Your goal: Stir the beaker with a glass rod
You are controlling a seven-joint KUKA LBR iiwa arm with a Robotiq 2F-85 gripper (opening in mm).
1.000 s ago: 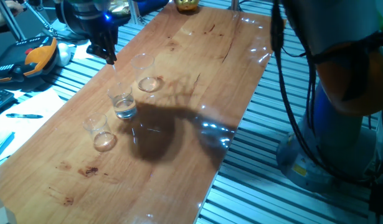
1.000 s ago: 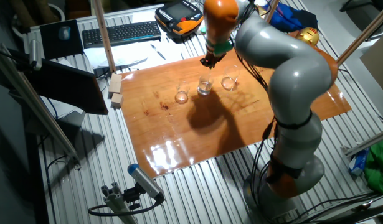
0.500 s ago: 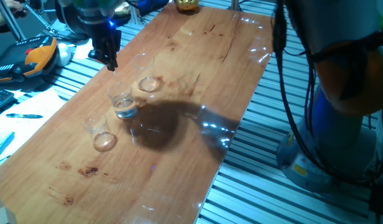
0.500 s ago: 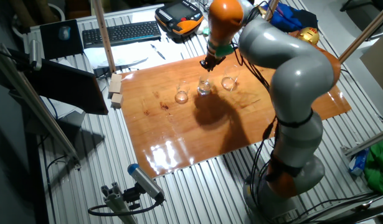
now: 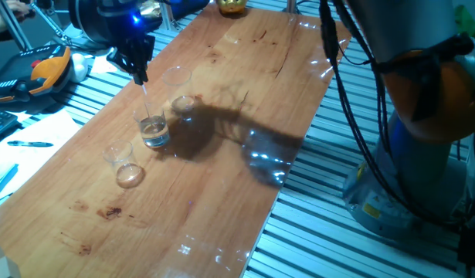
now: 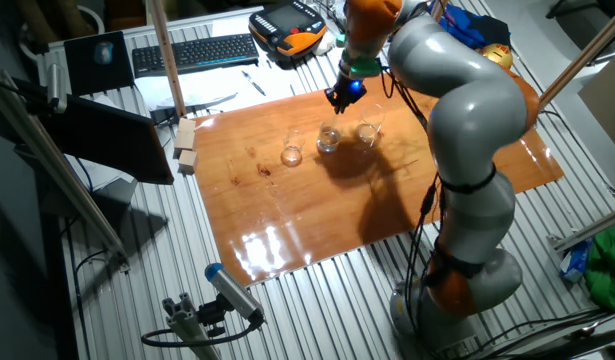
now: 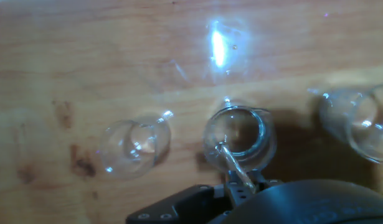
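Three clear beakers stand in a row on the wooden table (image 5: 222, 154). The mid-sized beaker (image 5: 152, 131) (image 6: 329, 139) (image 7: 240, 138) is the middle one, with a bright glinting base. My gripper (image 5: 137, 66) (image 6: 344, 97) hangs just above it, shut on the thin glass rod (image 5: 147, 104) (image 7: 231, 163). The rod points down and its tip is inside the beaker. In the hand view the rod runs from my fingers at the bottom edge into the beaker's mouth.
The taller, wider beaker (image 5: 180, 91) (image 7: 359, 121) stands close on one side, the smaller beaker (image 5: 124, 164) (image 7: 134, 146) on the other. A keyboard (image 6: 192, 52), an orange device (image 6: 292, 30) and wooden blocks (image 6: 187, 145) lie off the table. The arm's body (image 6: 467, 150) leans over the table.
My gripper has turned a little over the mid-sized beaker with the rod, whose tip now dips inside it. The arm's shadow has shifted toward the beakers.
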